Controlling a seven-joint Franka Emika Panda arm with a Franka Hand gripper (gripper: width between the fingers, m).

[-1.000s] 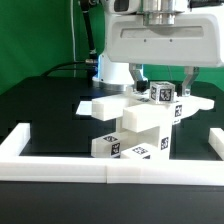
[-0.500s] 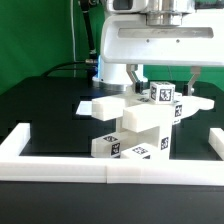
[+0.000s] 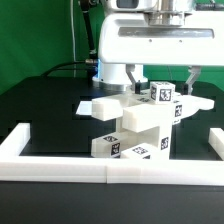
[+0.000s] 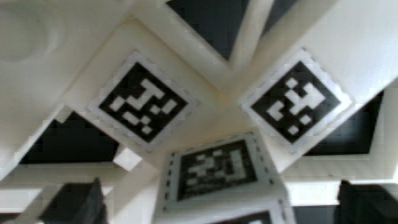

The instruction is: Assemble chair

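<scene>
Chair: the chair [image 3: 135, 125] is a stack of chunky white blocks near the middle of the black table [image 3: 45, 105], just behind the low white border wall [image 3: 100, 172].
Stack: tagged blocks sit at the base. A long slab [image 3: 105, 108] juts toward the exterior view's left, and a small tagged cube [image 3: 163, 95] sits on top.
Gripper: the big white gripper [image 3: 163, 88] hangs directly over the stack, with one dark finger on each side of the cube.
Jaws: they are spread wide. A gap seems to show on both sides of the cube, though the exterior view is too coarse to be sure there is no contact.
Wrist view: it is filled at close range by white block faces carrying three black-and-white tags [image 4: 143, 100] and part of a fourth, the upper two fairly sharp.
Backdrop: a green curtain [image 3: 40, 30] hangs behind the table.
</scene>
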